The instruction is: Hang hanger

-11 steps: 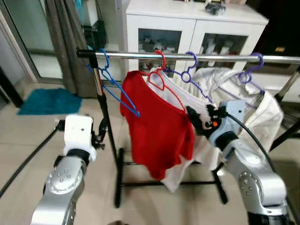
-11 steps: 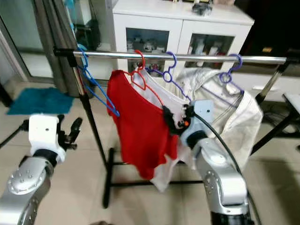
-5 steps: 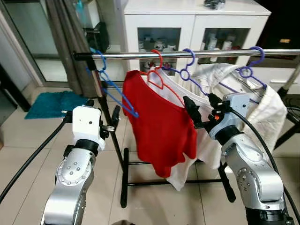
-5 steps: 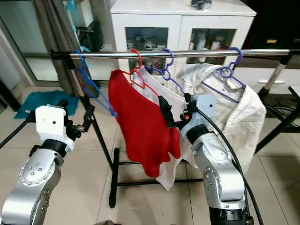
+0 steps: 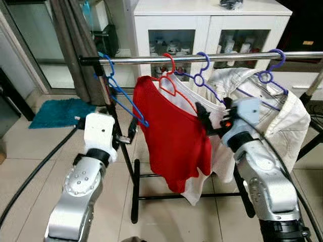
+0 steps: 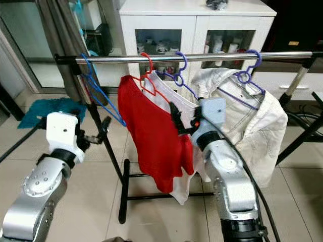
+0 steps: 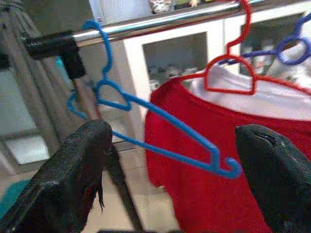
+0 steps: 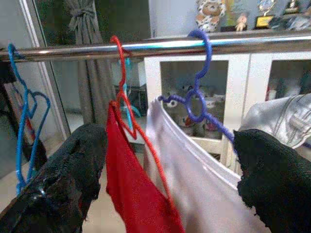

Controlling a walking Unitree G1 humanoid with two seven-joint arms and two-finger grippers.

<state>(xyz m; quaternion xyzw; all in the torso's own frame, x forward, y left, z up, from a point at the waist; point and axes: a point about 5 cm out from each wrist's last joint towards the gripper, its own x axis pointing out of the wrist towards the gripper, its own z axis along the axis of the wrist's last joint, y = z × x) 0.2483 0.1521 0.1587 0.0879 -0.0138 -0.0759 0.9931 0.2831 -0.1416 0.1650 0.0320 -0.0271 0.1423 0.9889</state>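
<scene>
Hanging from the chrome rail (image 5: 202,58) in the left eye view are four hangers: an empty blue hanger (image 5: 121,93) at the robot's left end beside the black upright post (image 5: 118,136), a red hanger (image 5: 169,80) carrying a red shirt (image 5: 174,136), a purple hanger (image 5: 204,80) with a white garment (image 5: 207,166) partly behind the red shirt, and a second purple hanger (image 5: 267,75) under a cream jacket (image 5: 282,121). The left hand (image 5: 132,133) is raised just beside the post, below the blue hanger's lower tip. The right hand (image 5: 204,118) is up against the front of the clothes, at the edge where red shirt and white garment meet. A white cabinet (image 5: 212,25) with glass doors stands behind the rail, a grey curtain (image 5: 75,45) and a teal mat (image 5: 58,111) off to the robot's left.

From the left wrist view, the left hand's fingers (image 7: 73,179) stand wide apart with nothing between them; the blue hanger hangs ahead, hooked on the rail next to its black end fitting.

From the right wrist view, the right hand's fingers (image 8: 63,184) are likewise spread wide and hold nothing; the red and purple hangers hook over the rail ahead of them.
</scene>
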